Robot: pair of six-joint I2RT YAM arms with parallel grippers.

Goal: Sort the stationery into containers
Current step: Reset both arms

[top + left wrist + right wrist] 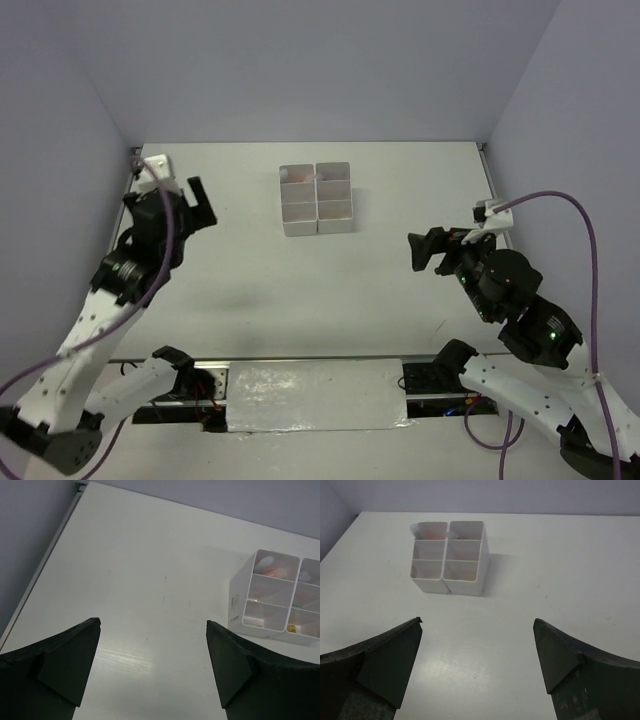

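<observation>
- The white plastic block of six square open-topped boxes (316, 205) stands upright at the far middle of the pale surface (300, 300). It lies between the two arms and well apart from both.
- The stationery (270, 569) sits inside the boxes, as far as can be seen. The left wrist view shows peach and pink pieces in a far compartment. The nearer compartments hold small bits of green, yellow and white, too small to name as single items.
- No loose pen, highlighter, eraser or tape ring shows on the surface in any view.
- The left arm's black fingers (203, 203) are spread fully wide with nothing between them. They hover over bare surface to the left of the block.
- The right arm's black fingers (423, 252) are equally wide and hold nothing. They point toward the block from its right.
- Judging by this, the sorting looks finished or very nearly so, and the step in hand is most likely a last check and a clean retreat.
- To do it well, look over the near edge and the corners, which the arms partly hide, before calling it done.
- Any move near the block should come from above and not from the side, since a knock on its light walls could shift or tip it.
- If a leftover turns up, lower the wide fingers squarely astride its narrow width, then drop it in with its own kind.
</observation>
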